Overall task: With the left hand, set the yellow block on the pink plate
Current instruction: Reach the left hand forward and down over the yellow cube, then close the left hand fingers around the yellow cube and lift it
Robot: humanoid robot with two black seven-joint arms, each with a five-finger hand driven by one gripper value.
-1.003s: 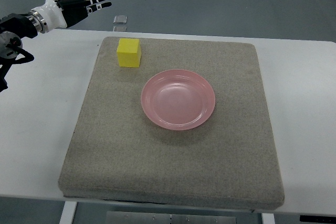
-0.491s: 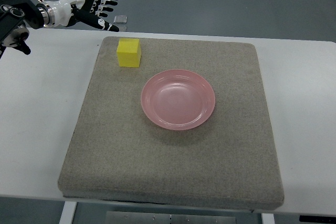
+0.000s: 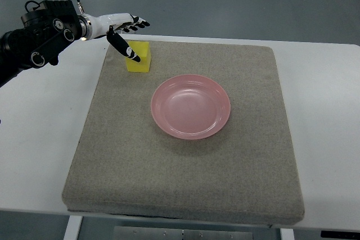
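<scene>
My left hand (image 3: 121, 29) has swung in from the far left, fingers spread, thumb over the yellow block (image 3: 139, 57) sitting far-left of the pink plate (image 3: 190, 106). Grasp looks next.

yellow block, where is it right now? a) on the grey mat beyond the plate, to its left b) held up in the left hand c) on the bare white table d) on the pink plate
a: the yellow block sits on the grey mat near its far left corner, apart from the empty pink plate, with the open left hand over it, not gripping.
</scene>
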